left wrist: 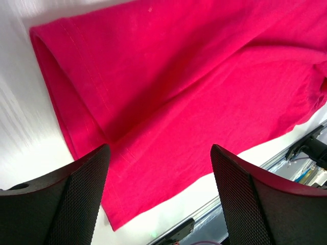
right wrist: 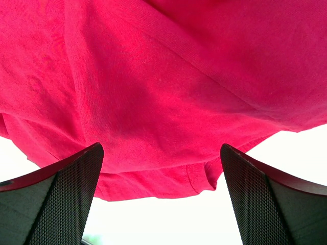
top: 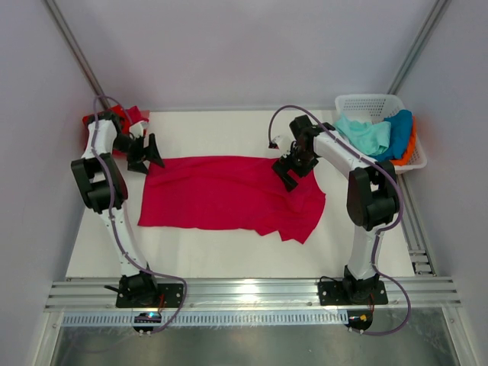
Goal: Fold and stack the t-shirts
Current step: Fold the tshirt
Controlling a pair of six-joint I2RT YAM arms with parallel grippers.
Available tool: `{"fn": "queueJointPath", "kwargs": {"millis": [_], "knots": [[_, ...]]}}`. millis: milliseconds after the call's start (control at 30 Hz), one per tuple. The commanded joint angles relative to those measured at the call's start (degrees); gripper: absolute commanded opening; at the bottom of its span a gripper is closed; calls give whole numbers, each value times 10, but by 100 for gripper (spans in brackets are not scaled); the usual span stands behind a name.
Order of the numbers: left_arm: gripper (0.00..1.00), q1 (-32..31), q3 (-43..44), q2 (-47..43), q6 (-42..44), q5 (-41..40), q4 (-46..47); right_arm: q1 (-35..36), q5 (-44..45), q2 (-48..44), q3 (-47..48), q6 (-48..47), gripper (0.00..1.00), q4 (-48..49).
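One crimson-pink t-shirt lies folded flat at the centre of the table. The left gripper stands at its left edge, fingers wide apart, holding nothing. The right gripper hangs over its far right part, fingers spread wide, empty. The white basket at the far right corner holds mint-green, blue and orange t-shirts.
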Motion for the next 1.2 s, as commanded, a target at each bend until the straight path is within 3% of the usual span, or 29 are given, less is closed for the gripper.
{"fn": "queueJointPath", "kwargs": {"millis": [0, 367, 467, 533, 600, 867, 900, 967, 1000, 1167], "knots": [[80, 6, 44, 38, 9, 20, -9, -1, 0, -19, 7, -5, 100, 3], [80, 8, 89, 88, 4, 1, 27, -1, 13, -19, 18, -9, 99, -4], [69, 8, 89, 93, 1, 6, 34, -1, 13, -13, 24, -9, 99, -5], [46, 8, 90, 96, -1, 12, 37, -1, 14, -10, 26, -9, 99, -5], [0, 8, 91, 97, -7, 11, 43, -1, 16, -5, 23, -12, 99, -4], [0, 9, 113, 100, -9, 4, 41, -1, 29, -8, 4, -23, 99, 0], [13, 9, 111, 94, -9, 1, 42, -1, 30, -10, 3, -23, 100, 0], [28, 10, 96, 84, -9, 2, 47, -1, 29, -14, -3, -22, 99, 2], [44, 11, 89, 76, -11, 4, 56, -1, 27, -15, -4, -22, 99, 3], [55, 11, 93, 86, -12, 9, 55, -1, 22, -12, -7, -21, 100, 2]]}}
